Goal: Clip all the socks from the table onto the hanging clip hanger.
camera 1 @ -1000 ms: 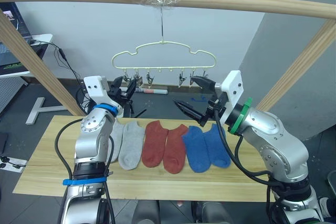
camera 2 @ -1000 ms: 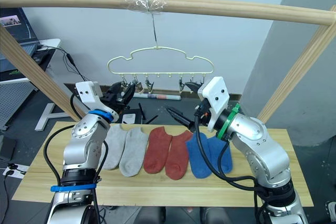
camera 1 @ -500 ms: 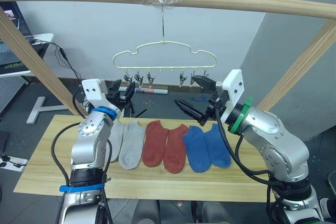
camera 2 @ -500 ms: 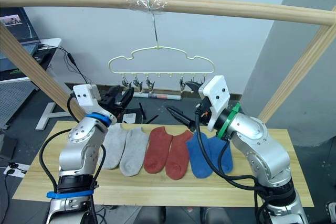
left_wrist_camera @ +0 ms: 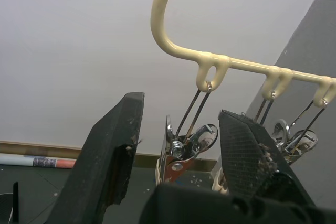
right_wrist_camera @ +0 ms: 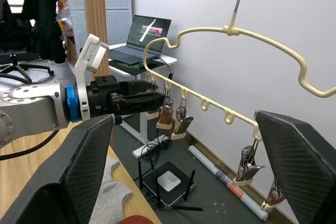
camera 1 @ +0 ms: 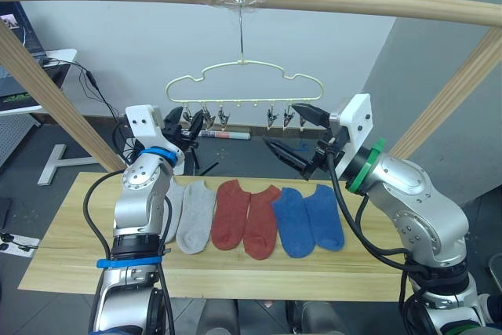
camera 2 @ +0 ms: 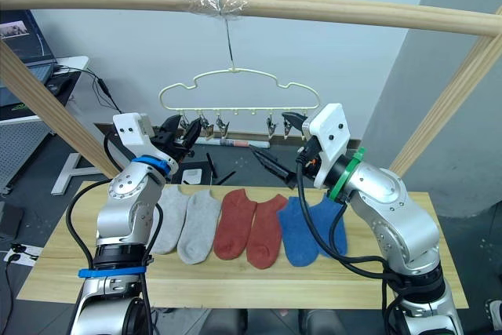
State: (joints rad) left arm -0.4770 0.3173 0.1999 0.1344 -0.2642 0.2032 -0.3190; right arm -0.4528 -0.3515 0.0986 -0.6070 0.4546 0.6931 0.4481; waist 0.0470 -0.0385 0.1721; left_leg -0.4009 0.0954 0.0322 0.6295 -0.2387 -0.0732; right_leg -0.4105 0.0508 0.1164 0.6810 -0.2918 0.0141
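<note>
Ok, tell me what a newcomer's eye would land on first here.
First, the six socks lying side by side across the wooden table, grey on the robot's left, rust red in the middle, blue on the right. Above them the pale yellow clip hanger hangs from the wooden pole, no sock on it. Both open end effectors are raised beside its clips, left end effector and right end effector.

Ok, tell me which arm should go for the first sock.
Right, probably. The right gripper hangs open above the blue socks, holding nothing. The left gripper is up at the clip hanger, open around its end clip.
</note>
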